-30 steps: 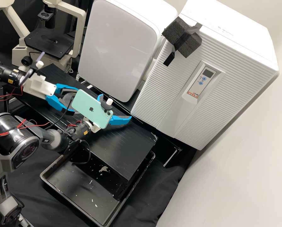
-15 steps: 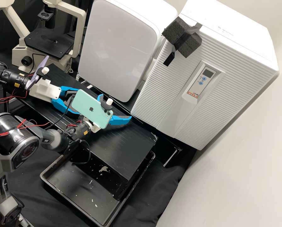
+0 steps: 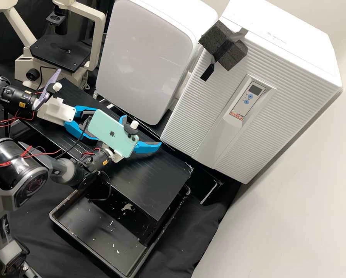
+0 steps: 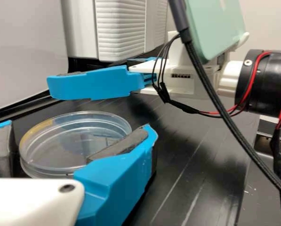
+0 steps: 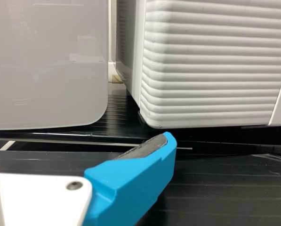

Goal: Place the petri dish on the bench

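- Left gripper (image 3: 77, 129): fingers part-closed, set to the breadth of the petri dish (image 4: 60, 141), which they hold at opposite sides between dark pads (image 4: 119, 147).
- Petri dish: clear, round and level, located between the left gripper's fingers at the far left part of the bench (image 3: 153, 179). Whether its base touches the bench cannot be told.
- Right gripper (image 3: 142, 131): fingers wide apart above the bench, grip empty. It is positioned to the right of the left gripper, near the dish.
- Mint-green phone (image 3: 112, 133): mounted on the right arm, tilted, overlapping the left gripper's fingertips in the high view.
- Purple phone (image 3: 48, 89): mounted on the left arm, edge toward the high camera.
- Black cable (image 4: 214, 96): runs down from the mint-green phone, beside red and black wires.
- Black tray (image 3: 52, 218): located at the near side, partly beneath the bench's near edge; pale flakes lie inside.
- White unit with a glossy front panel (image 3: 146, 58): stands at the far side, behind the bench.
- White ribbed cabinet (image 3: 186, 119): stands to the right of that unit. It carries a control panel (image 3: 247, 98) and a taped-on dark foam block (image 3: 225, 45).
- Microscope (image 3: 97, 50): stands at the far left, with a black stage (image 3: 59, 52).
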Robot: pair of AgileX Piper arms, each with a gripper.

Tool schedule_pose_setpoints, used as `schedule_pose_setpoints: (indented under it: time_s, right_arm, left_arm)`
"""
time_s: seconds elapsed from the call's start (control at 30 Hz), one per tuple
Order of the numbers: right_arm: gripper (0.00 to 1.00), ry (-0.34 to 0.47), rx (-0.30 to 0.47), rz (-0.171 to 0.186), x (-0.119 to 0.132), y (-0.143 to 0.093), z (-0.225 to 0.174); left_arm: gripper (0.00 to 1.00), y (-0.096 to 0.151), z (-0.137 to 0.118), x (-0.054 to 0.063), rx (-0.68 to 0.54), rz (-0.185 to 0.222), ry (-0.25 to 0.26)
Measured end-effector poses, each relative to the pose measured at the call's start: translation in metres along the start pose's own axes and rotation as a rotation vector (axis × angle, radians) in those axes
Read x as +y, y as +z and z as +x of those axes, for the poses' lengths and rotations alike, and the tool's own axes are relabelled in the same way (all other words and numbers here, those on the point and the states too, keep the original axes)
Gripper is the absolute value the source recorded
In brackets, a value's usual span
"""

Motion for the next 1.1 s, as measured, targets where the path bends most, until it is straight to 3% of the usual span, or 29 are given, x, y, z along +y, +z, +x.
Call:
schedule_pose_setpoints:
  time_s: [0.23, 0.47, 0.6, 0.73, 0.97, 1.1]
  right_arm:
    - [1.0, 0.0, 0.0, 0.0, 0.0, 0.0, 0.0]
    - [1.0, 0.0, 0.0, 0.0, 0.0, 0.0, 0.0]
    - [1.0, 0.0, 0.0, 0.0, 0.0, 0.0, 0.0]
    - [1.0, 0.0, 0.0, 0.0, 0.0, 0.0, 0.0]
    - [1.0, 0.0, 0.0, 0.0, 0.0, 0.0, 0.0]
    - [1.0, 0.0, 0.0, 0.0, 0.0, 0.0, 0.0]
  left_arm:
    - [1.0, 0.0, -0.003, -0.003, 0.008, -0.017, -0.003]
    - [1.0, 0.007, -0.029, -0.004, -0.03, -0.012, 0.013]
    - [1.0, 0.009, -0.051, -0.003, -0.035, 0.069, 0.051]
    - [1.0, 0.004, -0.074, 0.003, 0.043, 0.141, 0.154]
    - [1.0, -0.024, -0.125, 0.015, 0.347, 0.202, 0.386]
    - [1.0, -0.034, -0.145, 0.013, 0.518, 0.218, 0.429]
